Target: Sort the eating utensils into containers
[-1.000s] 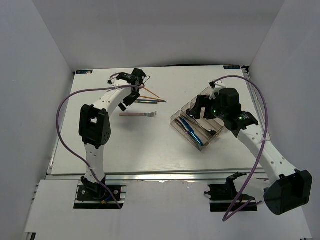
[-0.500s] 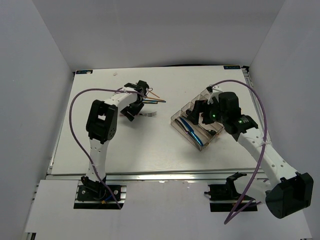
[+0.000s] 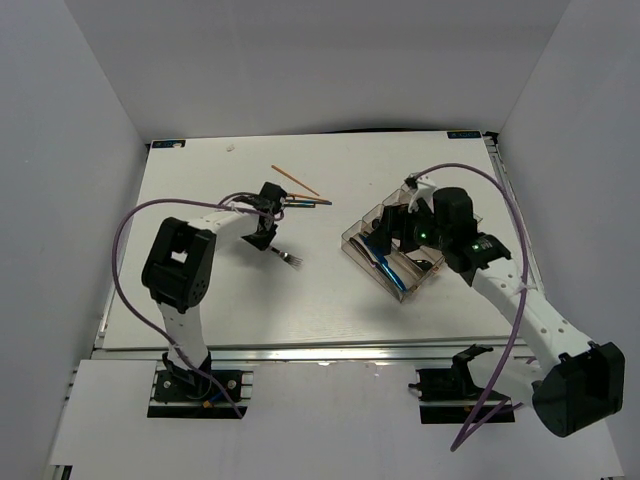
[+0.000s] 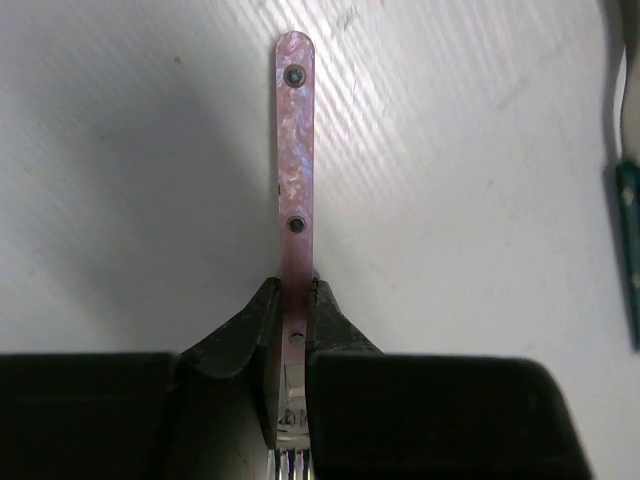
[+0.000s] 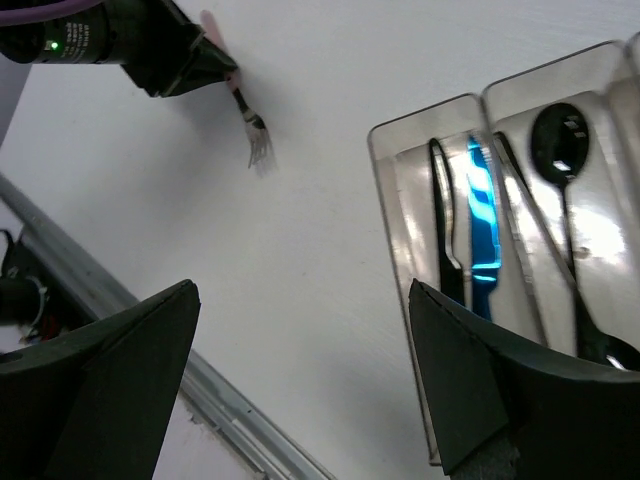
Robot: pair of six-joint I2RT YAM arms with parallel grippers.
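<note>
My left gripper (image 3: 268, 233) is shut on the pink-handled fork (image 4: 295, 150). The handle sticks out ahead of the fingers, and the silver tines (image 3: 292, 258) point toward the near right. The right wrist view also shows this fork (image 5: 250, 125). My right gripper (image 5: 303, 300) stands open and empty over the left near end of the clear divided tray (image 3: 352, 248). In the tray (image 5: 385, 160) lie a black knife (image 5: 445, 230), a blue knife (image 5: 482, 220) and a black spoon (image 5: 560, 140). An orange chopstick (image 3: 295, 180) and dark utensils (image 3: 305, 202) lie on the table behind the left gripper.
A dark teal handle (image 4: 628, 250) lies to the right of the held fork. White walls enclose the table on three sides. A metal rail (image 3: 330, 352) runs along the near edge, by the arm bases.
My left gripper came nearer, closed on the pink-handled fork and turned it, so its tines now point near right. My right gripper shifted slightly left over the tray.
</note>
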